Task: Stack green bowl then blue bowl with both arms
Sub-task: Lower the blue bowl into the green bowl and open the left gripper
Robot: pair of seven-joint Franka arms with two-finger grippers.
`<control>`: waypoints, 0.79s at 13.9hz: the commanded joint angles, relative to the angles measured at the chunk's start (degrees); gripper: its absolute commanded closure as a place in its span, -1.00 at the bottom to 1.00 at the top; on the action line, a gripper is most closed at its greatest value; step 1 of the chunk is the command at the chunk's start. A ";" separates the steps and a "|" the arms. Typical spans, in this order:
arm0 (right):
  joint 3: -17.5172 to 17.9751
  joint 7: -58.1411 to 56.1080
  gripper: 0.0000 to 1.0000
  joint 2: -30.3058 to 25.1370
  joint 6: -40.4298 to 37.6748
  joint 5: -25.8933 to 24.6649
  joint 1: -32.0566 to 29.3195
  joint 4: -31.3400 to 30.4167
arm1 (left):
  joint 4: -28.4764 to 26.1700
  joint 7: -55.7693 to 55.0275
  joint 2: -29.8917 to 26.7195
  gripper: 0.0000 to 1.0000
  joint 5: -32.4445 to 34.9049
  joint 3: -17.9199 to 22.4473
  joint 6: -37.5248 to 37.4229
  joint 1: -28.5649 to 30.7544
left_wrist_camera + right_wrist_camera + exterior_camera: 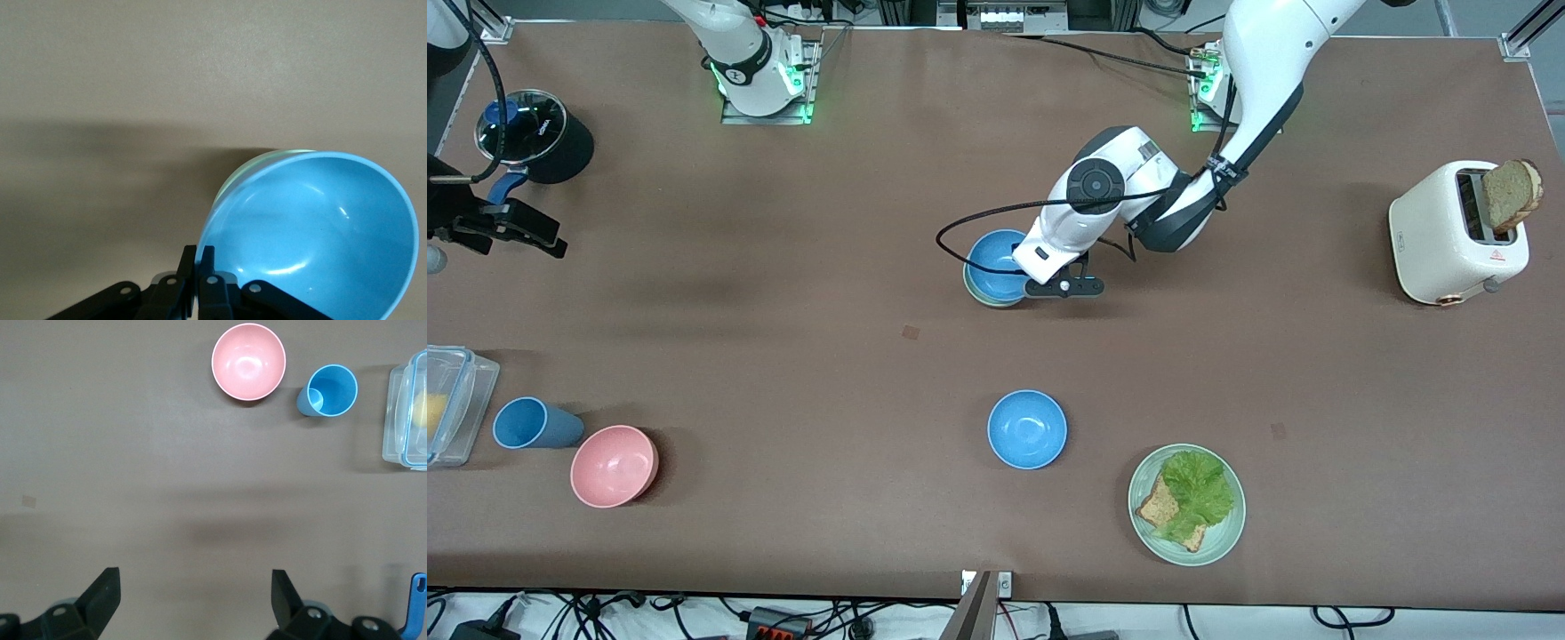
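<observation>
The left tool (pixel 1049 283) is sitting at the middle of the desk (pixel 783 338), its fingers (pixel 198 280) pinched together on the rim of a blue bowl (pixel 996 262). That bowl is nesting inside the green bowl (pixel 985 296) — only a thin mint edge of the green one is showing beneath it, in the front view and in the left wrist view (pixel 267 162) alike. In the left wrist view the blue bowl (pixel 320 233) is appearing tilted, its rim raised above the green rim on one side.

A second blue bowl (pixel 1027 429) is standing alone, nearer to the front camera than the stacked pair and well apart from it. Just beside it, toward the left arm's end, a pale green plate (pixel 1186 505) is carrying lettuce and toast. A white toaster (pixel 1458 233) with a slice of bread sticking out is standing at the left arm's end.

The right tool (pixel 193 600) is hanging with its fingers spread wide apart, holding nothing, over bare desk at the right arm's end — the right arm is waiting. Its wrist view is taking in a pink bowl (pixel 249 361), a blue cup (pixel 330 391) just beside it, and a clear container (pixel 408 410).
</observation>
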 commanded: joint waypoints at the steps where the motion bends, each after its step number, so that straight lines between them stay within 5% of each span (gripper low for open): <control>1: 0.91 0.11 -1.00 -1.35 0.56 -0.70 -0.66 -1.31 | 0.54 -1.71 0.48 0.99 1.28 0.30 0.41 -0.48; 9: 0.91 0.19 -1.00 -1.35 0.56 -0.62 -0.66 -1.31 | 2.21 -6.36 2.42 0.98 0.93 0.12 1.46 -1.62; 11: 0.91 0.19 -1.00 -1.26 0.73 -0.70 -0.66 -1.31 | 2.48 -9.26 3.21 0.64 0.84 0.12 1.99 -1.62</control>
